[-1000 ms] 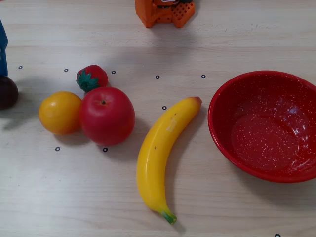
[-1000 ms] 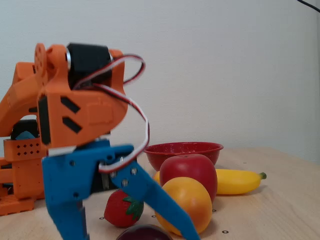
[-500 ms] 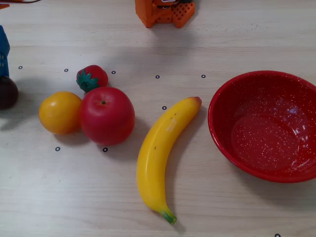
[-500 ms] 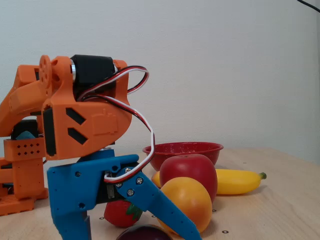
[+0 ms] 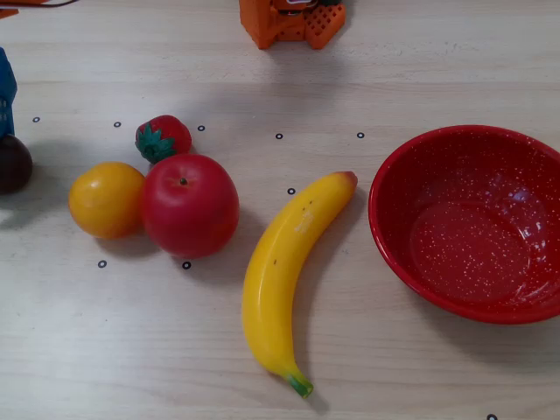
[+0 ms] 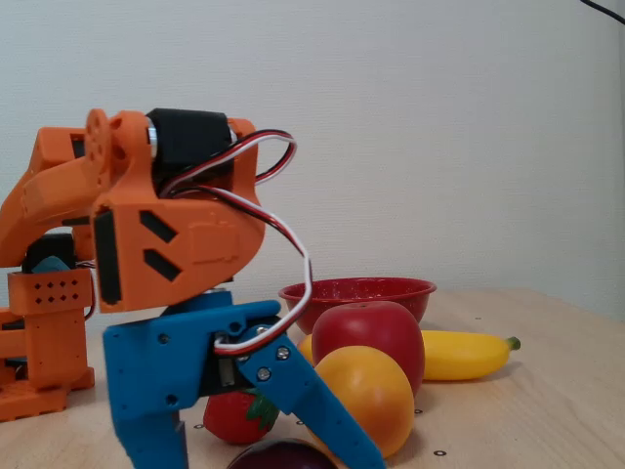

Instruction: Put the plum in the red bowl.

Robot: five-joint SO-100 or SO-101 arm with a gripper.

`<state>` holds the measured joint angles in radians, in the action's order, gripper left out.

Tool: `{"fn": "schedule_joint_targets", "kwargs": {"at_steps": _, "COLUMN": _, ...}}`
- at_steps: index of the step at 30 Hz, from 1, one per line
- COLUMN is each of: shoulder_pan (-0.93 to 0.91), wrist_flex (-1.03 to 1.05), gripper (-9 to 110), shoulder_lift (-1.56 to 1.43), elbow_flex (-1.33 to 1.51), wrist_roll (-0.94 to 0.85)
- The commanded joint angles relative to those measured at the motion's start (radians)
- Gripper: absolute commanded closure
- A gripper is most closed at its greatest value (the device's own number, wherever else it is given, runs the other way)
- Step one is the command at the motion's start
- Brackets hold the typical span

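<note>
The dark plum (image 5: 12,164) lies at the far left edge of a fixed view, left of the orange. In a fixed view from the side only its top shows, at the bottom edge (image 6: 283,455). My blue gripper (image 6: 269,463) stands open over it, one finger (image 6: 146,420) to its left and the other finger (image 6: 327,420) slanting down on its right. I cannot tell whether either finger touches it. From above, only a blue finger piece (image 5: 4,94) shows, just behind the plum. The red speckled bowl (image 5: 389,236) sits empty at the right, and its rim (image 6: 356,287) shows behind the fruit.
An orange (image 5: 107,199), a red apple (image 5: 189,205) and a strawberry (image 5: 163,138) cluster just right of the plum. A banana (image 5: 284,276) lies between them and the bowl. The arm's orange base (image 5: 291,21) stands at the table's far edge.
In the side view the wrist and gripper have sunk a little and shifted slightly right over the plum. The jaws stay spread. The fruit and the bowl have not moved.
</note>
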<state>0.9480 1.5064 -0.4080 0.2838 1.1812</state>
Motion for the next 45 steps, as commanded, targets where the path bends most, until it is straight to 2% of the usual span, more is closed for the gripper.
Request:
{"fn": "schedule_joint_targets", "kwargs": {"at_steps": 1, "shoulder_pan": -0.035, "wrist_flex": -0.028, "gripper": 63, "shoulder_lift": -0.057, "elbow_flex": -0.038, "wrist_roll": 0.012}}
{"fn": "schedule_joint_targets", "kwargs": {"at_steps": 9, "shoulder_pan": -0.032, "wrist_flex": -0.031, "gripper": 75, "shoulder_lift": -0.055, "elbow_flex": -0.040, "wrist_roll": 0.032}}
{"fn": "schedule_joint_targets", "kwargs": {"at_steps": 14, "shoulder_pan": -0.032, "wrist_flex": -0.020, "gripper": 101, "shoulder_lift": -0.057, "elbow_flex": -0.048, "wrist_roll": 0.051}}
{"fn": "schedule_joint_targets", "kwargs": {"at_steps": 22, "shoulder_pan": -0.044, "wrist_flex": 0.067, "gripper": 101, "shoulder_lift": -0.127, "elbow_flex": -0.083, "wrist_roll": -0.011}}
{"fn": "schedule_joint_targets", "kwargs": {"at_steps": 35, "shoulder_pan": -0.126, "wrist_flex": 0.302, "gripper": 101, "shoulder_lift": -0.414, "elbow_flex": -0.100, "wrist_roll": -0.133}}
{"fn": "schedule_joint_targets", "kwargs": {"at_steps": 45, "shoulder_pan": -0.339, "wrist_flex": 0.414, "gripper": 101, "shoulder_lift": -0.666, "elbow_flex": -0.121, "wrist_roll": -0.391}}
